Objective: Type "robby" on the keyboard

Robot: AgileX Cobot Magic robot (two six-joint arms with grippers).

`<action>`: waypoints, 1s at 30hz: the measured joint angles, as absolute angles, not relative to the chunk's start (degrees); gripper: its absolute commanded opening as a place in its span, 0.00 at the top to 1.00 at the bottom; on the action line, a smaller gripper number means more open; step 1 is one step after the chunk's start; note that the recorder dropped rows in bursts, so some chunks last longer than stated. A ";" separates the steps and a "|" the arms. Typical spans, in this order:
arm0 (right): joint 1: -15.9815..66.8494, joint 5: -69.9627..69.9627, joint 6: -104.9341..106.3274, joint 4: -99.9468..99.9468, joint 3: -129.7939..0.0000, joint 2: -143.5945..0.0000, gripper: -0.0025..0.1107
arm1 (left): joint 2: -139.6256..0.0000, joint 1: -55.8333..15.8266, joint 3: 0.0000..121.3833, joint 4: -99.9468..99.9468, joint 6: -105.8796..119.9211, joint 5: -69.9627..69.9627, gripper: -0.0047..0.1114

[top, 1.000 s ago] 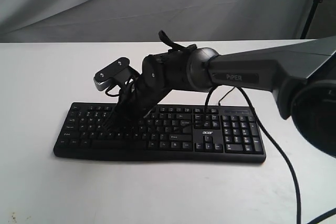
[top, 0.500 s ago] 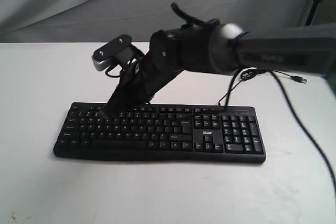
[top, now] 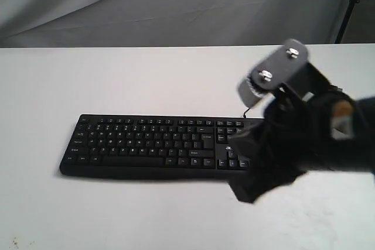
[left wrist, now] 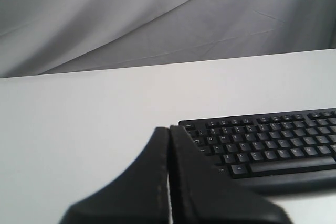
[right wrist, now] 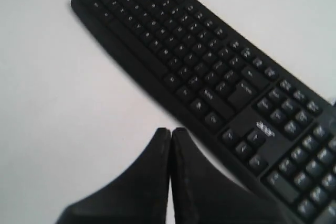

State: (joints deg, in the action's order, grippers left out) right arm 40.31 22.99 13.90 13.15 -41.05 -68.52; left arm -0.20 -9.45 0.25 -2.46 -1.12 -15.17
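- Change from half a second ago: the right arm (top: 299, 139) no longer reaches over the left-hand keys. It now sits blurred in the lower right of the exterior frame and hides the number-pad end.
- The keyboard (top: 158, 144) lies flat on the white tabletop (top: 88, 80), mid-frame, and has not moved.
- Its long axis runs left to right, with the space-bar row towards the bottom edge and the number pad to the right.
- The right fingers (right wrist: 167, 137) are pressed together and hold nothing, raised well above the keyboard.
- The left fingers (left wrist: 165, 136) are also closed and empty, well above the table and away from the keyboard.
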 measured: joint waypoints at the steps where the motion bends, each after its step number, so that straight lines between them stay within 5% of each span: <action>1: 40.31 22.59 13.03 12.98 -38.20 -65.31 0.98 | -0.20 -9.45 0.25 -2.46 -1.12 -15.17 0.96; 16: 38.77 11.05 10.37 12.81 -19.46 -41.06 0.98 | -0.20 -9.45 0.25 -2.46 -1.12 -15.17 0.96; 24: 11.93 10.59 9.97 13.63 -11.26 -17.96 0.98 | -0.20 -9.45 0.25 -2.46 -1.12 -15.17 0.96; 30: 7.18 10.57 9.97 13.63 -8.26 -14.23 0.98 | -0.20 -9.45 0.25 -2.46 -1.12 -15.17 0.96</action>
State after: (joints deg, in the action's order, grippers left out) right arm 7.18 10.57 9.97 13.63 -8.26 -14.23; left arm -0.20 -9.45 0.25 -2.46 -1.12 -15.17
